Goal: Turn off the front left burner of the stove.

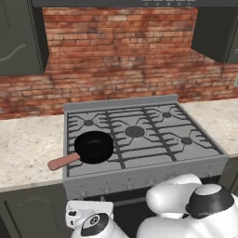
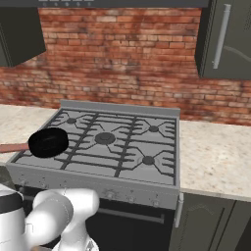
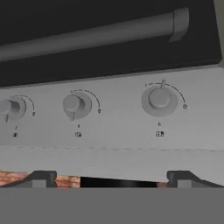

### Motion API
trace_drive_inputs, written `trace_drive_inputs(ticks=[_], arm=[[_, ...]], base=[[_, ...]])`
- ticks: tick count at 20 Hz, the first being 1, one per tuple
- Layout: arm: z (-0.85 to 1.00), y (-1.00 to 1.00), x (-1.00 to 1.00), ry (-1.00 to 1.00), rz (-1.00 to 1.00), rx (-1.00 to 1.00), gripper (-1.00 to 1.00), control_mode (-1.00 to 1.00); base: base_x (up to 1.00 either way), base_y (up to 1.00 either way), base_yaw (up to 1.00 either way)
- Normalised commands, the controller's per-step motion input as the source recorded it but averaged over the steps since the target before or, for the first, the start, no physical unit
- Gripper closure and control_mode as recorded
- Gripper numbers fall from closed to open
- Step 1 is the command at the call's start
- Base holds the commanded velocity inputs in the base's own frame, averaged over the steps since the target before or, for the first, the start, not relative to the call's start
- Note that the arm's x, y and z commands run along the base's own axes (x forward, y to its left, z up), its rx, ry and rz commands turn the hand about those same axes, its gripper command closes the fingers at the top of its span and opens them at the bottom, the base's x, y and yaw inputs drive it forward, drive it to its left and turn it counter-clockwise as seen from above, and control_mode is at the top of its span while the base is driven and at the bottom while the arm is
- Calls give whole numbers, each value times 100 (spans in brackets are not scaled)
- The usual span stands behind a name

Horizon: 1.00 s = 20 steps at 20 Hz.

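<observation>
The stove [image 1: 153, 173] is a grey steel range with five burners. A black frying pan [image 1: 94, 147] with a reddish handle sits over its front-left corner and hides the front left burner. In the hand view the picture is rolled upside down: the oven handle [image 3: 96, 33] runs along the top, and three knobs sit on the front panel [image 3: 113, 144]. The right knob [image 3: 159, 99] has its pointer up, while the middle knob [image 3: 75, 105] and left knob [image 3: 11, 107] point down. My gripper [image 3: 113, 179] is open, its fingertips [image 3: 43, 178] wide apart, a short way from the panel, touching nothing.
The arm's white links [image 1: 186, 209] crowd the space low in front of the black oven door [image 2: 127, 225]. Beige counters [image 2: 215, 157] flank the stove, with a brick wall behind and dark cabinets [image 2: 225, 39] above. The pan handle [image 1: 62, 161] sticks out over the left counter.
</observation>
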Motion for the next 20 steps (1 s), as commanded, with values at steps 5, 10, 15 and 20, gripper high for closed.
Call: trace_drive_inputs(ticks=[5, 10, 15, 20], arm=[[-19, 0, 14, -6, 7, 0, -100, -100], [-16, 6, 6, -9, 6, 0, -100, -100], [-4, 0, 17, -8, 5, 0, -100, -100], [-8, 10, 26, -3, 4, 0, -100, -100]], base=[[0, 0, 0], [0, 0, 0], [0, 0, 0], [0, 0, 0]])
